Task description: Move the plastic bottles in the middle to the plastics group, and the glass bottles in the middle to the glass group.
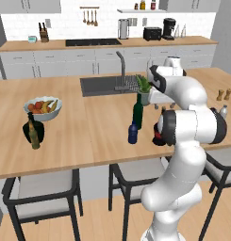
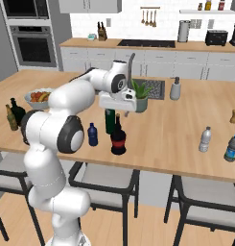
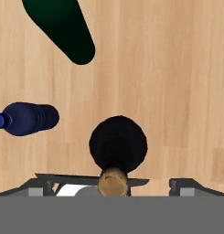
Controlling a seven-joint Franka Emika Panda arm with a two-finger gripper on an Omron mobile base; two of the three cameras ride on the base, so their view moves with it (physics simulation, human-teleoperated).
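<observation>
In the middle of the island stand a tall dark green wine bottle (image 2: 110, 123), a squat black bottle with a red band (image 2: 118, 139) and a small dark blue bottle (image 2: 92, 134). My gripper (image 2: 118, 111) hangs open just above the black bottle's thin neck. The hand view looks straight down on the black bottle (image 3: 118, 142), its cork between my fingertips (image 3: 44, 183), with the blue bottle (image 3: 27, 119) and green bottle (image 3: 63, 27) to the left. At the left edge stand a fat green bottle (image 1: 31, 128) and an olive-brown bottle (image 1: 35, 137); a clear water bottle (image 2: 205, 139) stands at the right.
A fruit bowl (image 1: 43, 108) sits behind the left pair of bottles. A potted plant (image 2: 139, 95) and the sink (image 1: 105, 85) lie beyond the middle bottles. A bluish bottle (image 2: 231, 148) stands beside the clear one, with brown shakers (image 1: 224, 94) farther back. Stools line the island's near edge.
</observation>
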